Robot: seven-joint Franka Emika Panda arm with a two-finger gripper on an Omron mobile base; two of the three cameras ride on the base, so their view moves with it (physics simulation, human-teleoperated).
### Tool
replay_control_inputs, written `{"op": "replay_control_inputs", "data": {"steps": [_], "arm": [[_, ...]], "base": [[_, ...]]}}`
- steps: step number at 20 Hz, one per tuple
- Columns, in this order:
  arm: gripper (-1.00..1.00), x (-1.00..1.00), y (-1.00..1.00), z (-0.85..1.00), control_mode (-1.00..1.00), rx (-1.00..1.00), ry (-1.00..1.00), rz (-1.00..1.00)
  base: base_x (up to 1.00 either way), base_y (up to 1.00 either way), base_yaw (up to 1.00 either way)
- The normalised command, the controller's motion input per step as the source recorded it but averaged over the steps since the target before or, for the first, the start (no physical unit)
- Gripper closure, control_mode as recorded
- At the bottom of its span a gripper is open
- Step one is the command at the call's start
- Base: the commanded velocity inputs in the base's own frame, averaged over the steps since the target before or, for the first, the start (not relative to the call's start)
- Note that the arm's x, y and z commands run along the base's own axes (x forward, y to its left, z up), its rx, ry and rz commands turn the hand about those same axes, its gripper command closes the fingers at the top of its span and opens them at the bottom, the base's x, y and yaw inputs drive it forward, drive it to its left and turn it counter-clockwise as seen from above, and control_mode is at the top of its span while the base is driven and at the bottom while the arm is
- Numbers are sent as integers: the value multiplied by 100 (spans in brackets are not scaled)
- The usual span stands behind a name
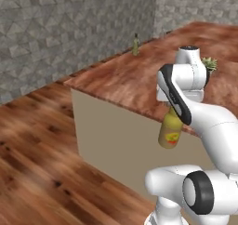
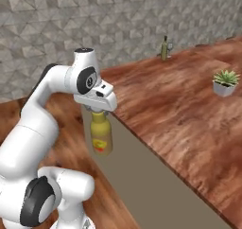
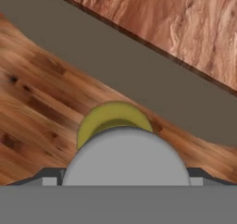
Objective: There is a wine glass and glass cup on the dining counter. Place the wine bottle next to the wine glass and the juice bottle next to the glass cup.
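We are gripping the juice bottle (image 2: 101, 137) by its neck in our gripper (image 2: 98, 113); rigid, slippery, probably bottom-heavy, swinging risk.

Potted plant (image 2: 225, 83) – stone wall (image 2: 118, 20) behind

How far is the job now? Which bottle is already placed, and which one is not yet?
Done, it seems: the wine bottle stands at the far edge of the dining counter, beside a small glass too distant to identify. In hand: the gripper holds the juice bottle by its neck, hanging over the floor beside the counter. Left: set it on the counter next to the glass cup.
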Motion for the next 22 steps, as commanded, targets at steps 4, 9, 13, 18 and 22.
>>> {"op": "replay_control_inputs", "data": {"steps": [4, 9, 13, 18, 22], "arm": [[100, 0, 0, 0, 100, 0, 0, 0], [100, 0, 0, 0, 100, 0, 0, 0], [100, 0, 0, 0, 100, 0, 0, 0], [100, 0, 0, 0, 100, 0, 0, 0], [100, 0, 0, 0, 100, 0, 0, 0]], "base": [[74, 64, 0], [77, 62, 0], [76, 62, 0], [76, 62, 0], [76, 62, 0]]}}
